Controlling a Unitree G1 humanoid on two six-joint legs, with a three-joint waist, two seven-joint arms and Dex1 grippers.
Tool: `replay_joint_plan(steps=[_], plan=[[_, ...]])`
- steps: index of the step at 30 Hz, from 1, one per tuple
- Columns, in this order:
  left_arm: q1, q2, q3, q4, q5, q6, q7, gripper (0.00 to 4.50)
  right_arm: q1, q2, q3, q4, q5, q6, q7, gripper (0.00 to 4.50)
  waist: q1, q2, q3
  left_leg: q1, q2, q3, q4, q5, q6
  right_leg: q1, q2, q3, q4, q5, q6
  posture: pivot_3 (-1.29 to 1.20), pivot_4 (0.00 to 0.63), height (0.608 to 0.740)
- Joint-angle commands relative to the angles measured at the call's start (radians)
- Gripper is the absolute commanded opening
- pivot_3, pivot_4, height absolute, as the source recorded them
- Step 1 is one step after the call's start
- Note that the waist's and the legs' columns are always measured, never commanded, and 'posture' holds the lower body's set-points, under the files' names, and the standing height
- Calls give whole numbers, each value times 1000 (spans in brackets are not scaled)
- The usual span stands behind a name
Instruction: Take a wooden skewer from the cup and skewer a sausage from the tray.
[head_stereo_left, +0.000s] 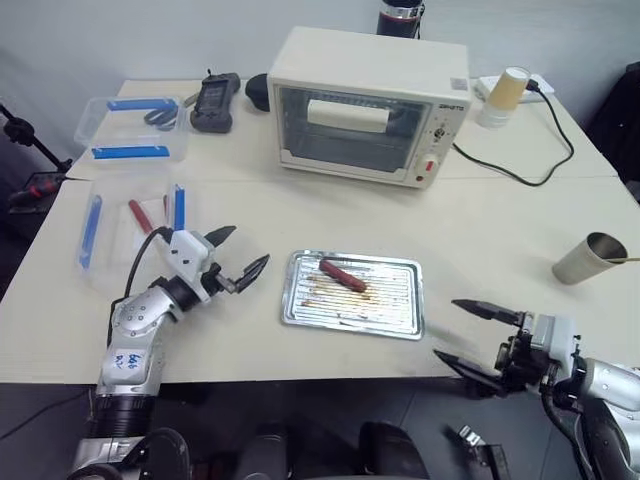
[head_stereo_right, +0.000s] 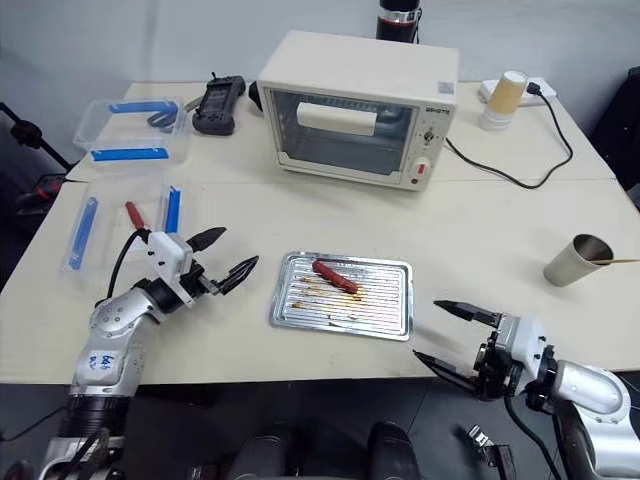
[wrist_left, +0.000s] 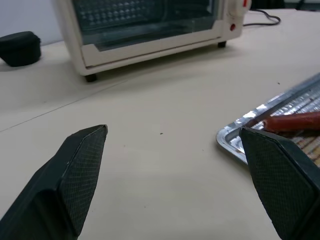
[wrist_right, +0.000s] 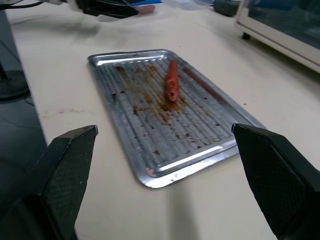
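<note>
Left eye view gives me the whole pale tabletop (head_stereo_left: 500, 225). At the back stands a cream toaster oven with a glass door (head_stereo_left: 365, 105), its black cord running off toward a tan paper cup with a white lid (head_stereo_left: 503, 97). A black handheld device (head_stereo_left: 215, 101) lies to the oven's left, beside a clear plastic box holding blue bars (head_stereo_left: 135, 130); a second clear box nearer my left arm holds more blue bars and a reddish sausage (head_stereo_left: 139, 215).

The shallow silvery metal baking tray with brown greasy streaks (head_stereo_left: 400, 325) sits near the front edge, between my two arms. The small reddish-brown sausage (head_stereo_left: 343, 275) lies on its ribbed floor, toward the far left part, slightly angled. Nothing stands between either arm and the tray.

The dull silver-grey tapered metal cup (head_stereo_left: 588, 259) stands well to the right, apart from the tray. A very thin pale wooden skewer (head_stereo_left: 618, 260) pokes out of its mouth to the right; I think it is a single stick, though it is too fine for me to be sure.

My left gripper (head_stereo_left: 238, 260) hovers just left of the tray, jaws spread wide and empty, touching nothing. My right gripper (head_stereo_left: 468, 335) hangs at the table's front edge, just off the tray's near right corner, jaws likewise spread wide and empty.
</note>
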Motion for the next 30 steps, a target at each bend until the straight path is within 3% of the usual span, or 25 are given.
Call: replay_joint_plan(steps=[1, 5, 9, 13, 20, 26, 30], plan=[[31, 0, -13, -87, 3, 39, 20, 4476, 21, 17, -25, -45, -11, -25, -30, 4500, 0, 0, 0, 0, 0, 0, 0, 0, 0, 0, 0, 0, 0, 0, 0, 0, 150, 740], [59, -2, 0, -141, -52, 47, -10, 4476, 24, 23, -46, -75, -4, -3, -72, 4500, -1, 0, 0, 0, 0, 0, 1, 0, 0, 0, 0, 0, 0, 0, 0, 0, 150, 740], [110, 109, -7, -225, -201, 96, -263, 4476, 69, -38, -176, -135, 63, 70, -97, 4500, -2, 0, 0, 0, 1, 0, 0, 0, 0, 0, 0, 0, 1, 0, 0, 0, 150, 740], [101, 205, -24, -268, -275, 153, -411, 4476, 188, -92, -449, -135, 104, 115, -103, 4500, 4, 1, 0, 0, 4, 0, 1, 0, 0, 0, 0, 0, -1, 0, 0, 0, 150, 740], [46, 196, -99, -297, -316, 211, -487, 4476, 329, -121, -748, 45, 86, 104, -41, 4500, 2, 1, 0, 0, 3, 1, 0, -1, 1, 1, 1, 1, -6, 0, 0, 0, 150, 740], [14, 165, -127, -309, -336, 247, -484, 4476, 290, -281, -812, 222, 63, 103, 58, 4500, -13, 3, -1, 2, 1, 3, 0, -1, 1, 1, 1, 3, -6, 0, 0, 0, 150, 740], [-3, 128, -135, -319, -343, 262, -457, 4476, 183, -476, -722, 346, 20, 154, 158, 4500, -27, 6, -2, 5, 2, 7, -1, -1, 2, 1, 1, 6, -5, 0, 0, 0, 150, 740]])
